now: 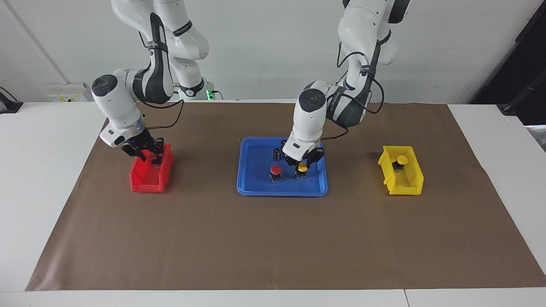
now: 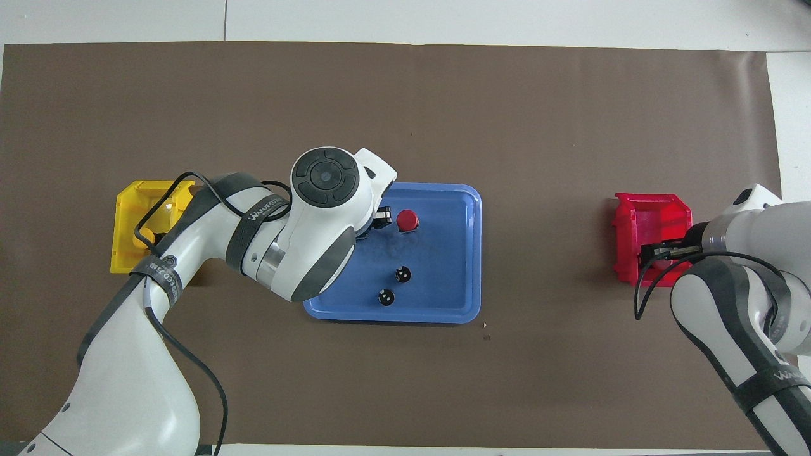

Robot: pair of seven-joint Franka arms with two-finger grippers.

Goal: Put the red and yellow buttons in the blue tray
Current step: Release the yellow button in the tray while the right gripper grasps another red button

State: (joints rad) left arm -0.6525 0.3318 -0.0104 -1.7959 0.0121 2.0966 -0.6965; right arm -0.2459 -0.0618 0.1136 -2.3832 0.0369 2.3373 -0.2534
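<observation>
The two dark capless cylinders (image 1: 279, 150) sit nearest the robots in the flat blue plastic tray (image 1: 251, 179). Farther out, the left gripper (image 1: 303, 167) clenches a yellow-capped button (image 1: 302, 169) beside the red-capped button (image 1: 276, 172). The right gripper (image 1: 147, 151), fingers unreadable, hangs at the small red bin (image 1: 147, 179). Another yellow-capped one (image 1: 401, 160) waits in the small yellow bin (image 1: 403, 181).

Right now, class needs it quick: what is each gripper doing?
Left gripper: shut on the yellow button in the blue tray.
Right gripper: in the red bin, state unclear.
</observation>
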